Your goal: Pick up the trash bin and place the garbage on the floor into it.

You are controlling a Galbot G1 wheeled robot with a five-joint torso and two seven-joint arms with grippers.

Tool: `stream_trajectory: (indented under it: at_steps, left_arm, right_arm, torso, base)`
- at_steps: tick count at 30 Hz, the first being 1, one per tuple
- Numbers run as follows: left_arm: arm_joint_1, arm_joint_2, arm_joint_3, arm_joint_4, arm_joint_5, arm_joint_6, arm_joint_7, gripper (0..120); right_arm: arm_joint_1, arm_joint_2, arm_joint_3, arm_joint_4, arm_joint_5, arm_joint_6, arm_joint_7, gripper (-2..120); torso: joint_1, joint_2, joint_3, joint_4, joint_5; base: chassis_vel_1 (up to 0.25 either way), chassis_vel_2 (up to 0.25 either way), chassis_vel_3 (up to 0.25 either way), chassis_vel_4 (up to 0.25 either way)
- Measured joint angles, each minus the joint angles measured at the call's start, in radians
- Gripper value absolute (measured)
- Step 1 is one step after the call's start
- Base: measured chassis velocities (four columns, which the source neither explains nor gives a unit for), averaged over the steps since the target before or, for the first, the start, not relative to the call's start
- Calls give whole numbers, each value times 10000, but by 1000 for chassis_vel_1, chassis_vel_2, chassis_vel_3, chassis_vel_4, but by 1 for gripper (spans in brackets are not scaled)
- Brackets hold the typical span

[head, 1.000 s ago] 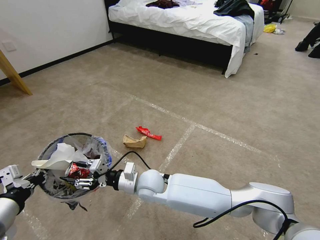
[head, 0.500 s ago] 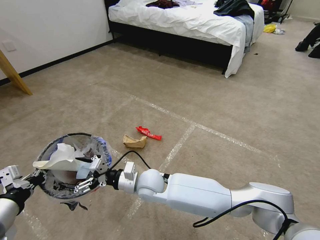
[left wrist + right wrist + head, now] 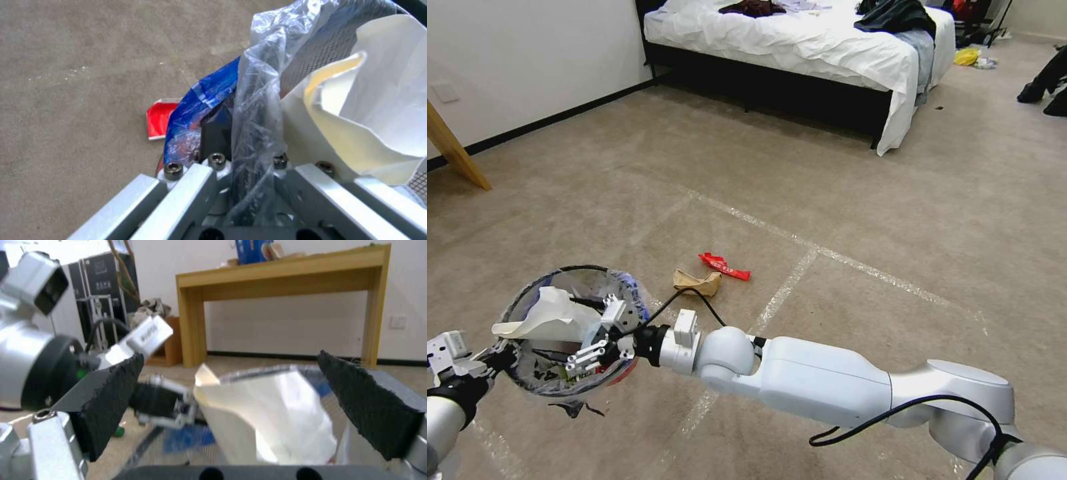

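The left gripper (image 3: pixel 490 360) clamps the rim of the trash bin (image 3: pixel 534 383), held above the floor (image 3: pixel 860 200) at 8 o'clock; the right gripper (image 3: pixel 594 330), jaws wide and empty, hovers over white paper (image 3: pixel 550 313); brown paper (image 3: pixel 697 283) and a red wrapper (image 3: pixel 724 267) lie toward 7 o'clock.

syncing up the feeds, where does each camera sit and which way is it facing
Head view: high on the robot, looking forward and down at the floor; the right gripper is open over the trash bin, which the left gripper holds.
Left wrist view: on the left arm, looking along its fingers clamped on the liner.
Right wrist view: on the right arm, looking between its open pads across the bin.
Shared: all three show the white paper.
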Motion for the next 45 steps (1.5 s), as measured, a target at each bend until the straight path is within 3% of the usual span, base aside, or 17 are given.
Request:
stream_trajectory:
  at_steps: [10,17,28,31,35,40,45]
  left_arm:
    - [-68,76,-21,178,-9,2,0,1]
    - [-87,99,-29,191,-2,2,0,1]
    - [17,46,-136,162,80,-7,56,1]
    - [134,8,-191,42,109,-27,88,1]
    - [214,-38,-250,-27,177,-51,158,1]
    - [353,-195,-308,-193,322,-105,218,1]
    - [540,-417,-333,-320,665,-207,379,1]
  right_arm:
    - [104,-140,175,354,89,-29,17,98]
    - [-21,-402,1324,808,225,-85,61,99]
    - [-1220,-1460,5407,1982,870,-675,743,99]
    - [-2048,-2387,7022,2595,874,-890,1495,100]
    - [-2598,-2927,8068,3059,802,-1172,1864,99]
    - [-3764,-3472,9644,3867,-55,-1503,2380,98]
    - [-6182,-3693,11637,4839,-1579,-1555,3027,98]
  torso:
    - [0,0,0,0,0]
    - [0,0,0,0,0]
    - [0,0,0,-3,3]
    - [0,0,0,0,2]
    - [0,0,0,-4,3]
    - [0,0,-2,-1,3]
    - [-1,0,-2,-2,6]
  base:
    - [0,0,0,0]
    - [0,0,0,0]
    - [0,0,0,0]
    - [0,0,0,0]
    - [0,0,0,0]
    - [0,0,0,0]
    - [0,0,0,0]
